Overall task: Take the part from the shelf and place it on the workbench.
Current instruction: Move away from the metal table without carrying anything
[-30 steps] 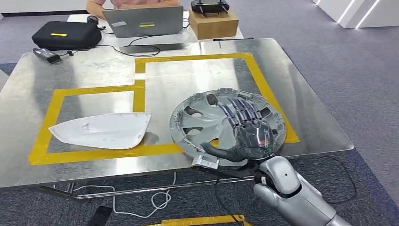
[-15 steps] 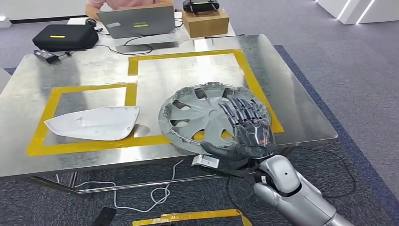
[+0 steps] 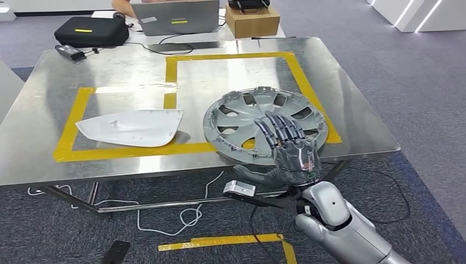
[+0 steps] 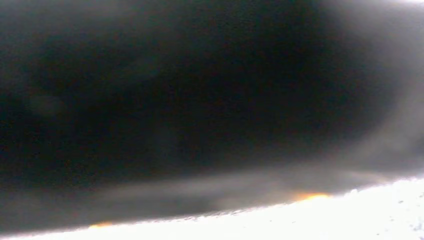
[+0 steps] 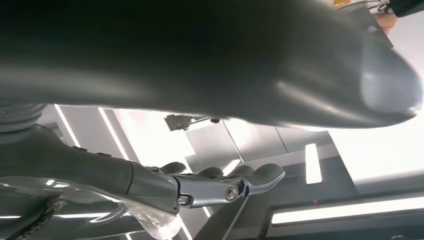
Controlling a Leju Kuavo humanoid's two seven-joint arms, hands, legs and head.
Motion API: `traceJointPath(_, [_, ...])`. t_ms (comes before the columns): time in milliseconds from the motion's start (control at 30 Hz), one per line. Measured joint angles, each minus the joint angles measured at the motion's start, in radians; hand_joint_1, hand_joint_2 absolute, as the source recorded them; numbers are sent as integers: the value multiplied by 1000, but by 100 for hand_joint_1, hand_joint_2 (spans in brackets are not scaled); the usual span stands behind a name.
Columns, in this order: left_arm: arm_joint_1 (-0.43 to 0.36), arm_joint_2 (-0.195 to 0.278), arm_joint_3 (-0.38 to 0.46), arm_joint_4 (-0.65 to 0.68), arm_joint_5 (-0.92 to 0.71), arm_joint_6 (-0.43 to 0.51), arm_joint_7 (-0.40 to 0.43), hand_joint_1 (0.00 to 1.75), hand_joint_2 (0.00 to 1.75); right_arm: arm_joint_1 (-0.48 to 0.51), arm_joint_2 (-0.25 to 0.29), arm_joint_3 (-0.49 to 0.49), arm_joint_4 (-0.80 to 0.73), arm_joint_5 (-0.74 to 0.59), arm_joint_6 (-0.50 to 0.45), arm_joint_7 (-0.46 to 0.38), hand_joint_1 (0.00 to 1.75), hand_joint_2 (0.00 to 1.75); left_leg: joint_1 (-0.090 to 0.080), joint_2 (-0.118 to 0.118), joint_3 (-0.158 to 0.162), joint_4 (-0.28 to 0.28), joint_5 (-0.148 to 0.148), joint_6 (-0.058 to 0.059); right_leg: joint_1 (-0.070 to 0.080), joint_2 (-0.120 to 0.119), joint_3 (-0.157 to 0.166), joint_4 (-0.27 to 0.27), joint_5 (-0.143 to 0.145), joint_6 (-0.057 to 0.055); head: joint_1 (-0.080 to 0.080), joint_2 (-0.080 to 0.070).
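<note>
Hubcap (image 3: 264, 118) lies flat on surface (image 3: 110, 71), just ahead of right robot hand (image 3: 291, 151), fingers extended, holding nothing.

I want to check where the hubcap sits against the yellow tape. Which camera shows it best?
The head view: the whole hubcap lies on the workbench, overlapping the yellow tape. The right wrist view is too close to judge; the left wrist view is dark blur.

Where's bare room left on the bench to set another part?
Free: the upper taped square behind the hubcap, and the steel strip left of the tape. Tighter: the left taped box, where the white cover sits. Crowded: front right, where the right hand overlaps the hubcap's near rim.
</note>
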Motion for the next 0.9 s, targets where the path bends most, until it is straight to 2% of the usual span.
traceJointPath(67, [1,-2,1,-1,-3,0,1,0,0,2,0,0,0,-1,3,4,0,0,-3,0,-21,1,15,0,0,0,9,35,8,-1,0,0])
traceJointPath(233, [1,-4,1,-1,-5,-1,2,0,0,3,0,0,0,-1,4,7,0,0,-5,0,-31,3,22,-1,1,0,35,10,36,-3,1,0])
traceJointPath(267, [2,-5,2,-2,-7,-1,2,0,0,4,0,-3,0,1,5,12,0,0,-5,0,-38,4,28,-3,1,0,82,-56,53,-6,1,0])
traceJointPath(333, [9,-7,8,-10,-14,-2,2,0,0,23,-1,-21,-4,11,5,32,0,0,-5,-1,-55,7,54,-18,7,1,183,-216,76,-16,2,0])
traceJointPath(367, [13,-8,11,-14,-17,-2,1,0,0,36,-1,-32,-6,17,4,43,0,0,-5,-1,-65,9,65,-26,8,0,226,-292,88,-25,4,0])
traceJointPath(400, [18,-9,14,-18,-20,-3,0,0,0,49,-2,-41,-8,20,3,48,0,0,-4,-1,-71,15,61,-35,9,-1,229,-311,92,-33,5,0])
traceJointPath(433, [21,-9,15,-20,-21,-3,0,0,0,54,-3,-44,-8,22,2,49,0,0,-3,-1,-79,35,34,-42,7,-3,221,-313,103,-43,3,0])
traceJointPath(467, [24,-8,16,-22,-21,-3,0,0,0,58,-3,-47,-9,23,2,50,0,0,-1,-2,-92,74,-10,-47,6,-4,213,-314,114,-50,2,0])
traceJointPath(533, [27,-9,16,-26,-23,-3,0,0,0,66,-3,-52,-10,24,1,52,0,0,5,-2,-123,203,-109,-58,8,-5,188,-309,135,-56,0,0])
traceJointPath(567, [27,-9,16,-27,-25,-4,0,0,0,73,-3,-56,-10,26,1,56,0,0,8,-2,-132,262,-136,-62,10,-6,174,-306,144,-56,1,0])
traceJointPath(600, [29,-9,16,-29,-28,-4,0,0,0,83,-3,-61,-11,27,0,63,0,0,10,-1,-129,297,-140,-65,11,-8,160,-302,152,-55,1,0])
traceJointPath(633, [31,-10,17,-33,-32,-5,0,0,0,97,-4,-70,-13,29,-1,72,0,0,12,-1,-110,296,-124,-66,11,-9,145,-297,159,-54,1,0])
traceJointPath(667, [34,-11,18,-38,-37,-6,0,0,0,115,-4,-82,-17,30,-3,82,0,0,13,-1,-74,259,-99,-65,11,-9,132,-292,165,-51,1,0])
traceJointPath(700, [39,-12,20,-45,-42,-9,0,0,0,139,-5,-98,-22,32,-6,91,0,0,14,-2,-23,194,-78,-63,11,-10,120,-287,171,-48,1,0])
traceJointPath(767, [51,-15,27,-65,-56,-18,0,0,0,198,-6,-141,-36,31,-17,107,0,0,12,-3,71,55,-72,-54,13,-11,103,-277,181,-39,1,0])
traceJointPath(800, [60,-18,33,-76,-65,-24,1,0,0,229,-6,-165,-42,29,-24,115,0,0,9,-4,96,14,-79,-48,14,-12,99,-274,187,-33,1,0])
traceJointPath(867, [82,-27,47,-106,-89,-44,9,0,0,294,-6,-217,-51,17,-37,132,0,0,4,-4,99,-4,-79,-34,12,-13,94,-274,200,-19,2,0])
traceJointPath(900, [96,-34,57,-125,-106,-57,15,0,0,329,-6,-243,-54,7,-40,137,0,0,4,-3,93,-6,-71,-25,9,-12,91,-271,195,-12,1,0])
